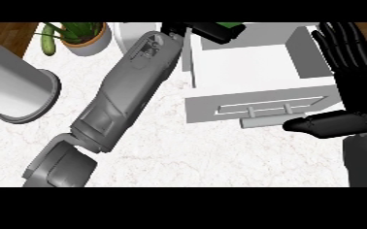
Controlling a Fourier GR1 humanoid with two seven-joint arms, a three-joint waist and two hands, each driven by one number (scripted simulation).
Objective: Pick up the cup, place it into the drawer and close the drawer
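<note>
My left forearm runs from the lower left up to the top centre. There my left hand [209, 30] is curled round a green cup [231, 24], of which only a sliver shows past the fingers. Hand and cup hang over the back left corner of the white drawer [247, 70], which is pulled out and looks empty inside. Its front panel carries a bar handle [261, 109]. My right hand [342, 53] rests open at the right edge, fingers up, beside the drawer's right wall, with its thumb [315, 124] lying just in front of the panel.
A potted plant [84, 36] stands at the back left of the marble counter [172, 150]. A large grey round vessel [22, 92] fills the left edge. A white box-like object [131, 35] sits behind my left forearm.
</note>
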